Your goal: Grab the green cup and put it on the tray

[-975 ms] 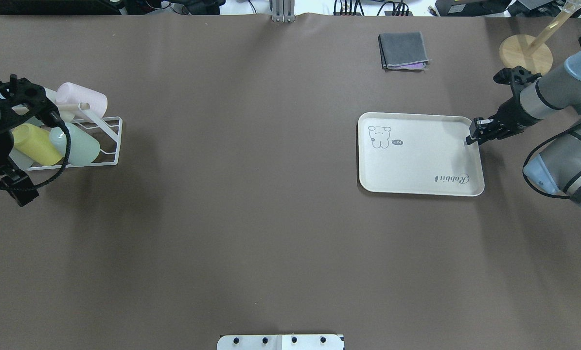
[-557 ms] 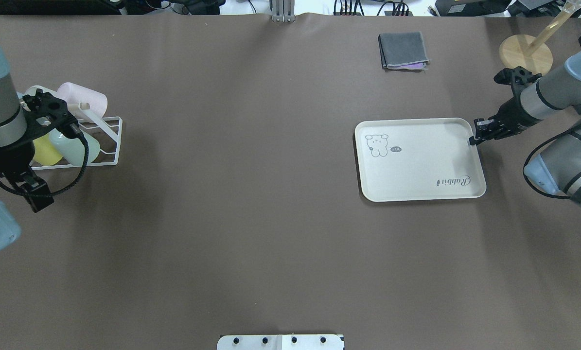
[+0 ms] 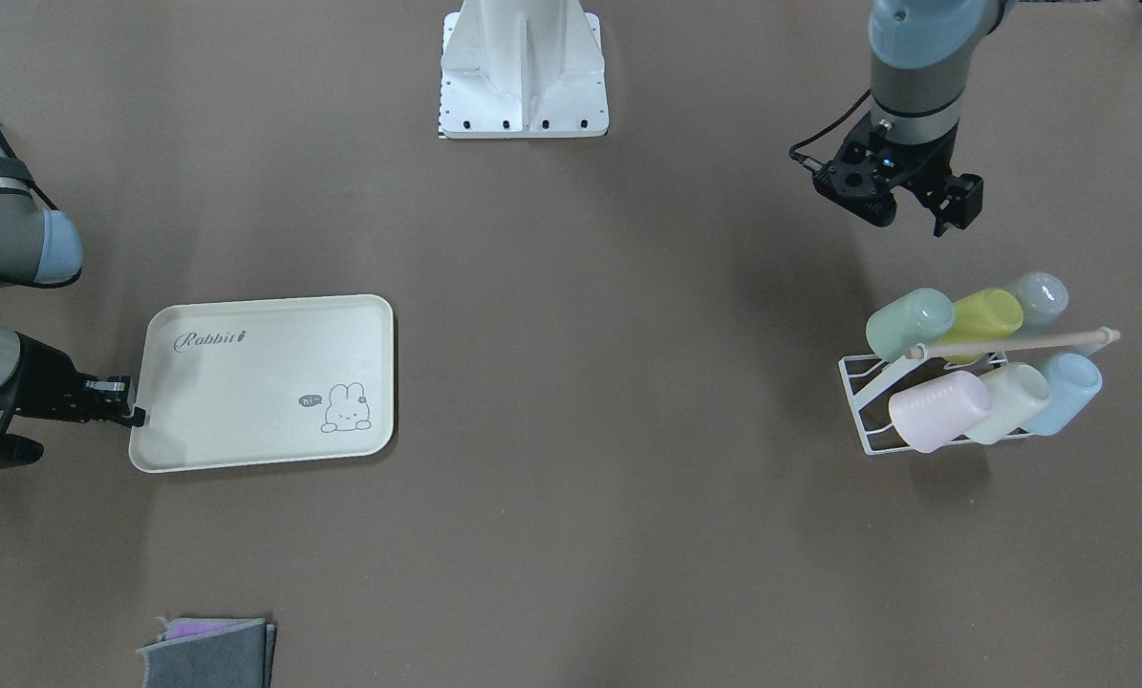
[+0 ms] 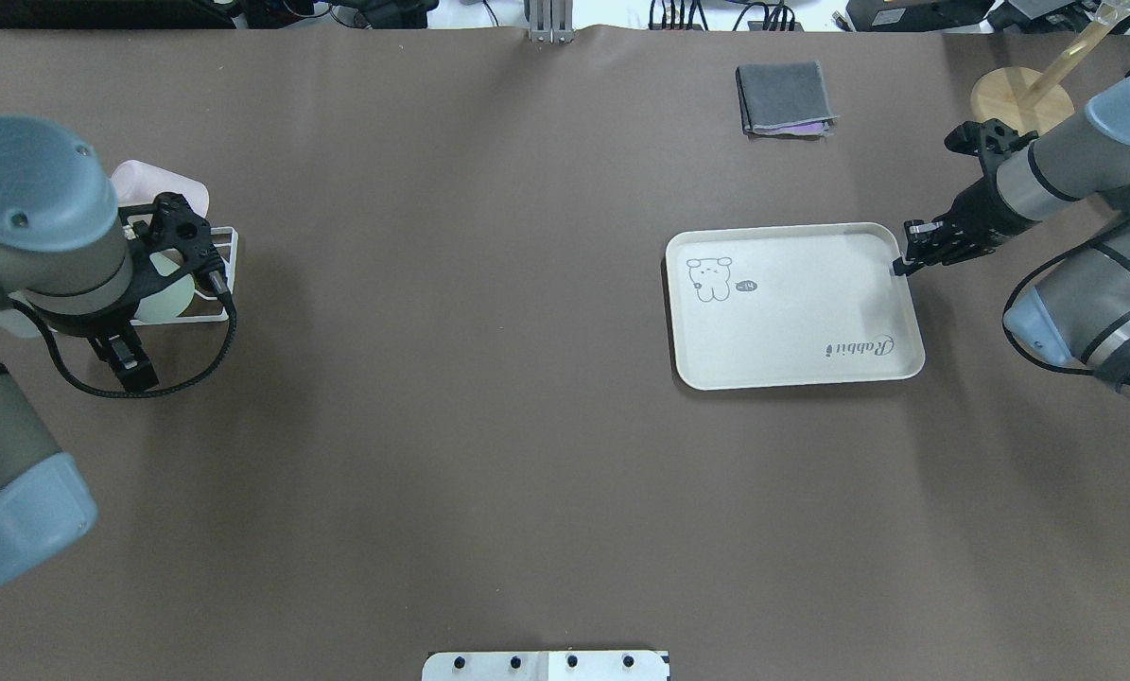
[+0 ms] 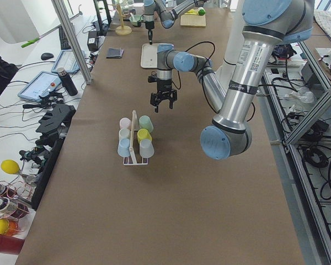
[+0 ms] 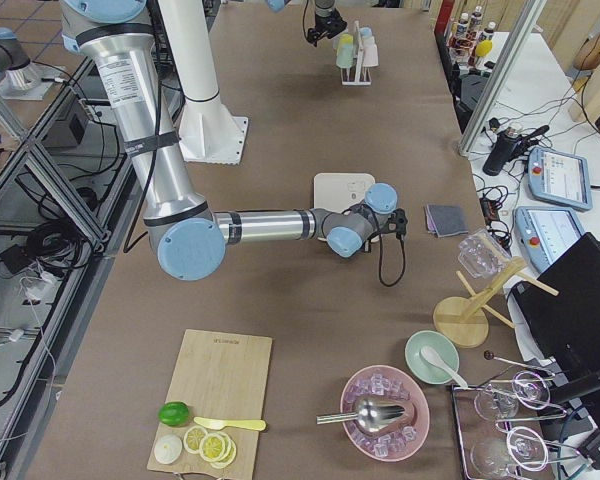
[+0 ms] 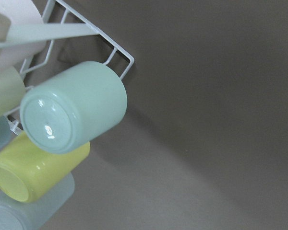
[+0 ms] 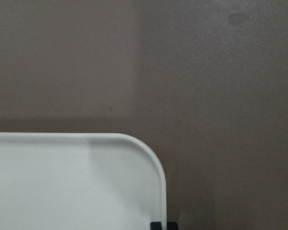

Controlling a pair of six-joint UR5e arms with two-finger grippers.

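Observation:
The green cup (image 3: 895, 323), pale mint, lies on its side on the white wire rack (image 3: 862, 401) beside a yellow-green cup (image 3: 986, 315). The left wrist view shows the green cup (image 7: 74, 105) bottom-on. My left gripper (image 3: 915, 215) hovers open and empty on the robot's side of the rack, apart from the cups. In the overhead view my left arm hides most of the rack. The cream tray (image 4: 791, 312) with its bunny drawing lies flat on the table. My right gripper (image 4: 902, 265) is shut on the rim at the tray's far right corner (image 8: 153, 167).
The rack also holds a pink cup (image 3: 934, 411), a cream cup (image 3: 1010, 401) and a blue cup (image 3: 1067, 387) under a wooden rod (image 3: 1010, 342). A folded grey cloth (image 4: 784, 97) and a round wooden stand (image 4: 1020, 104) sit at the far edge.
The tray has slid to the left across the table with my right gripper on its corner. My left arm has swung in to the right, over the rack.

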